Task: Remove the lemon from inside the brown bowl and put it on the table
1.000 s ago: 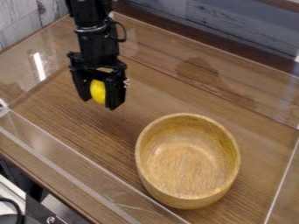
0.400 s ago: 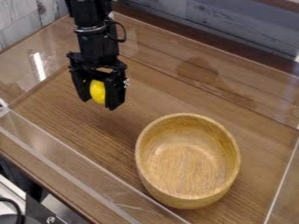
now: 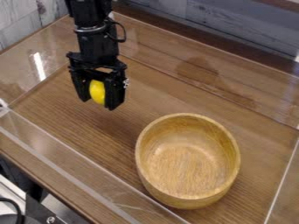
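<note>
Clear, pale-edged walls [image 3: 251,42] border the surface, one running along its upper right edge and another standing by its upper left edge. A thin pale strip [image 3: 281,191] follows the right edge near the lower right corner. At the left edge of the surface there is a small whitish patch [image 3: 3,108], too small to make out. Beyond the lower left edge, outside the surface, a black cable [image 3: 10,203] bends in a loose curve, and beside it lie some grey and dark items [image 3: 45,213], partly cut off and too unclear to name
</note>
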Controlling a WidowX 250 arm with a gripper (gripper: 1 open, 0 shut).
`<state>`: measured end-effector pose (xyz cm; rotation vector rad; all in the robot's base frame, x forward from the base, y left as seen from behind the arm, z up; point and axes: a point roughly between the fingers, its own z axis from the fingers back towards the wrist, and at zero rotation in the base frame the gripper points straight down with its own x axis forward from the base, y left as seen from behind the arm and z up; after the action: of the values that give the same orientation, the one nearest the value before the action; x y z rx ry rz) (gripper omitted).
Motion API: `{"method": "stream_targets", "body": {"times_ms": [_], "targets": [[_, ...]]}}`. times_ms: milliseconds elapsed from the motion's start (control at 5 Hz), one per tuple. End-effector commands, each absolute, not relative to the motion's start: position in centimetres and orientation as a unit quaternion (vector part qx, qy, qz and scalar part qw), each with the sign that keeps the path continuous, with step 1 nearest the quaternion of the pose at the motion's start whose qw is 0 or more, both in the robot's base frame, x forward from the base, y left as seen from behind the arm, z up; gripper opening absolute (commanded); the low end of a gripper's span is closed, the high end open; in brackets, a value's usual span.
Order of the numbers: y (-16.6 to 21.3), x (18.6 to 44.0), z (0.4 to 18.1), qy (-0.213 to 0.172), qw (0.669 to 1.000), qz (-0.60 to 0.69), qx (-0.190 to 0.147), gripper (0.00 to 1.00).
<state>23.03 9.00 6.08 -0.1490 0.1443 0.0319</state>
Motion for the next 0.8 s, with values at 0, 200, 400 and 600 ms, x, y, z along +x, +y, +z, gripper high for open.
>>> {"method": "stream_targets", "body": {"times_ms": [0, 200, 400, 600], "targets": [[9.18, 23.55, 6.91, 0.058, 0.996, 0.013, -0.066, 1.00], [9.12, 23.51, 6.77, 0.061, 0.996, 0.013, -0.067, 1.00], [9.08, 23.36, 6.80, 0.067, 0.995, 0.013, -0.069, 1.00], [9.03, 23.21, 6.86, 0.072, 0.995, 0.012, -0.070, 1.00]]}}
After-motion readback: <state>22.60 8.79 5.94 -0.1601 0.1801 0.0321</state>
